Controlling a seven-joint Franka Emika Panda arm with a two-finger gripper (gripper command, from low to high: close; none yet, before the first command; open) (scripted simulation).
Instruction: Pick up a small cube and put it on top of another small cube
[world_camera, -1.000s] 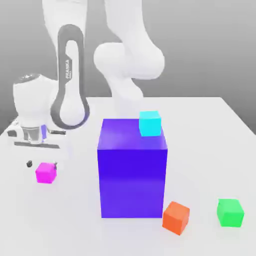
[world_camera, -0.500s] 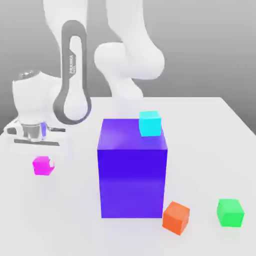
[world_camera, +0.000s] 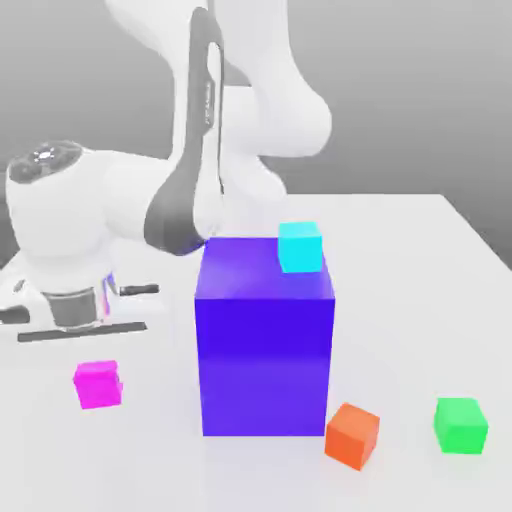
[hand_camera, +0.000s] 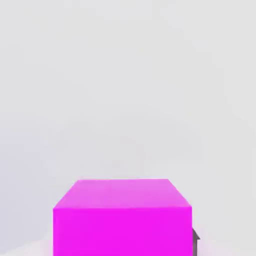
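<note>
The small cube (world_camera: 97, 384) is bright magenta and hangs just below my white hand at the exterior view's left, beside the big blue-purple block (world_camera: 264, 350). My gripper (world_camera: 97, 378) is shut on this cube. In the hand view the magenta cube (hand_camera: 122, 217) sits close up, with a dark fingertip (hand_camera: 195, 239) against its side and the white table behind it. A small cyan cube (world_camera: 300, 246) rests on the block's top, near its far right corner.
A small orange cube (world_camera: 351, 434) lies on the white table (world_camera: 420, 300) at the block's near right corner. A small green cube (world_camera: 461, 424) lies further to the exterior view's right. The arm's white links rise behind the block.
The fingers closed on the magenta cube a second ago. Since then the hand has come nearer in the exterior view and slightly right, carrying the cube, and the arm has swung over.
</note>
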